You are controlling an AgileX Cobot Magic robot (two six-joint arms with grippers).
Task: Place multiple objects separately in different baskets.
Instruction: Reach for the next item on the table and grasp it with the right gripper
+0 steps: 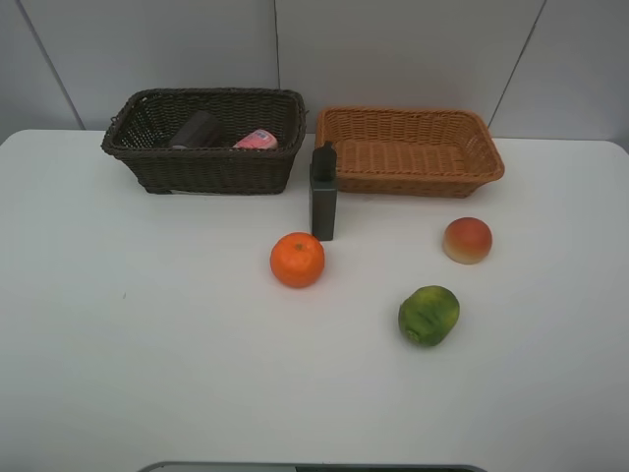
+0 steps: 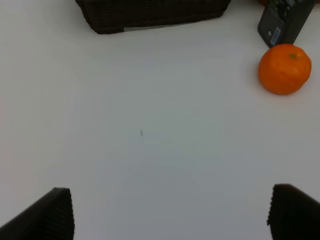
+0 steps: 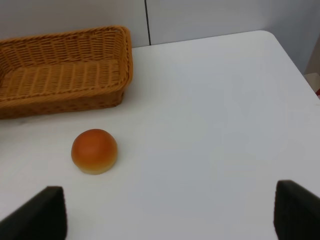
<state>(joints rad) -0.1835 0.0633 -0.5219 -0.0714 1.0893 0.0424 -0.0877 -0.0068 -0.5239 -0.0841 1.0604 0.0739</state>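
Observation:
The dark brown basket [image 1: 211,167] at the back left holds a dark cup [image 1: 194,130] on its side and a pink bottle [image 1: 257,141]. Beside it the orange-tan basket [image 1: 408,152] is empty. A tall dark grey bottle [image 1: 322,192] stands upright in front of the gap between them. An orange [image 1: 297,260] lies just before that bottle, a peach-like fruit [image 1: 467,240] to the right, a green fruit [image 1: 428,315] nearer the front. My left gripper [image 2: 170,210] is open above bare table, the orange [image 2: 284,68] well ahead. My right gripper [image 3: 170,215] is open, with the peach-like fruit [image 3: 94,151] ahead.
All things sit on a white table [image 1: 147,344]. A grey panelled wall stands close behind the baskets. The table's far right corner [image 3: 270,35] shows in the right wrist view. Neither arm shows in the high view.

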